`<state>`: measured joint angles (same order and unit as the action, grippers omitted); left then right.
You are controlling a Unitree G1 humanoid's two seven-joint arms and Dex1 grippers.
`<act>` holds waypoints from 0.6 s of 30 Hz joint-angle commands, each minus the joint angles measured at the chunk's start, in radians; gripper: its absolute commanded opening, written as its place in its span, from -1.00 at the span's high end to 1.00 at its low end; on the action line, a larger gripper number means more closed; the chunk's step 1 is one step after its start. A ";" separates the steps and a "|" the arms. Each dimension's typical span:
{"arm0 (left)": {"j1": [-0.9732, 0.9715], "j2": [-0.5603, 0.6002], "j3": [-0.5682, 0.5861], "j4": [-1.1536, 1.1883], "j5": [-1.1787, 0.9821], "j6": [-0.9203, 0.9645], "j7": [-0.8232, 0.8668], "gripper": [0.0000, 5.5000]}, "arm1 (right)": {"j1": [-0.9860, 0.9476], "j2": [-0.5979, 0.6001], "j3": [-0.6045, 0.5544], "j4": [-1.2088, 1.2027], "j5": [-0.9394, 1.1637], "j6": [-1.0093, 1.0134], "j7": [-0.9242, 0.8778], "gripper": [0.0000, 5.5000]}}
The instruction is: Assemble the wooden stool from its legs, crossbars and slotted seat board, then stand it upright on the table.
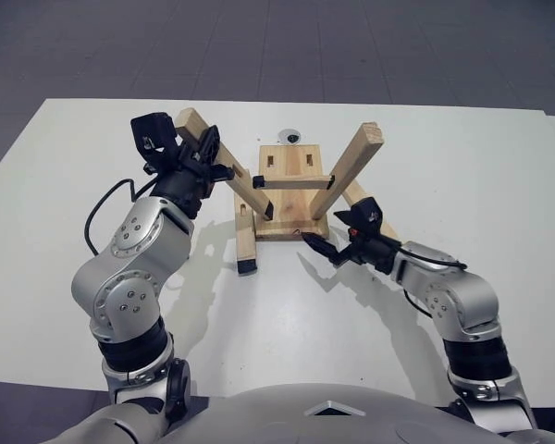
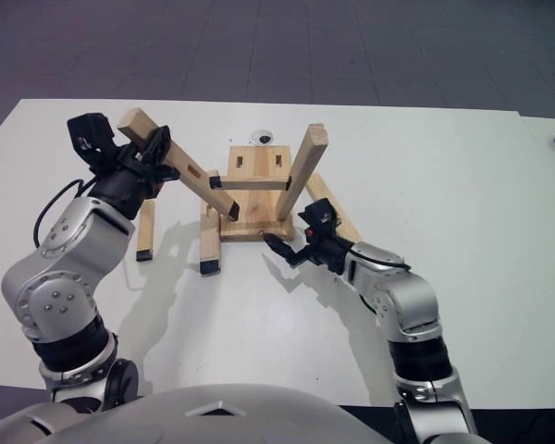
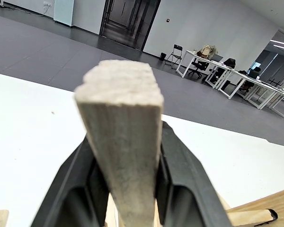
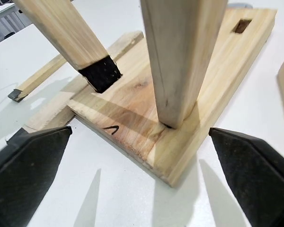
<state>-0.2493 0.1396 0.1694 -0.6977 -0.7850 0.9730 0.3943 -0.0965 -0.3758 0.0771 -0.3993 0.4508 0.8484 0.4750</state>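
We see the slotted seat board (image 1: 291, 166) lying flat mid-tabletop (image 1: 462, 185). The left leg (image 1: 231, 173) and right leg (image 1: 349, 169) lean up from it, with a crossbar (image 1: 294, 182) joined only to the right leg. Our left gripper (image 1: 202, 155) has its fingers clamped on the left leg's top end, toward 10 o'clock. Our right gripper (image 2: 296, 233) holds its fingers apart just off the board's 5 o'clock corner.

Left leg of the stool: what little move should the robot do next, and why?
Probably tip the leg in the left fingers more upright, pressing its black end into the seat board. It leans at the board's corner, while the other leg already stands in it.
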 commanded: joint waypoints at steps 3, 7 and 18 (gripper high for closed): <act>0.149 -0.068 -0.020 0.048 0.058 0.127 0.092 0.63 | -0.025 -0.096 -0.051 -0.118 0.053 0.059 0.047 -0.96; 0.127 -0.149 0.030 0.028 0.039 0.201 0.183 0.63 | -0.015 -0.127 -0.058 -0.140 0.068 0.079 0.061 -0.96; 0.027 -0.176 0.001 0.022 0.093 0.443 0.231 0.63 | -0.015 -0.124 -0.099 -0.156 0.105 0.068 0.066 -0.96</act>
<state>-0.3107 -0.0468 0.2270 -0.7870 -0.7660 1.1724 0.5887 -0.1084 -0.4859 0.0209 -0.5186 0.5132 0.9079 0.5251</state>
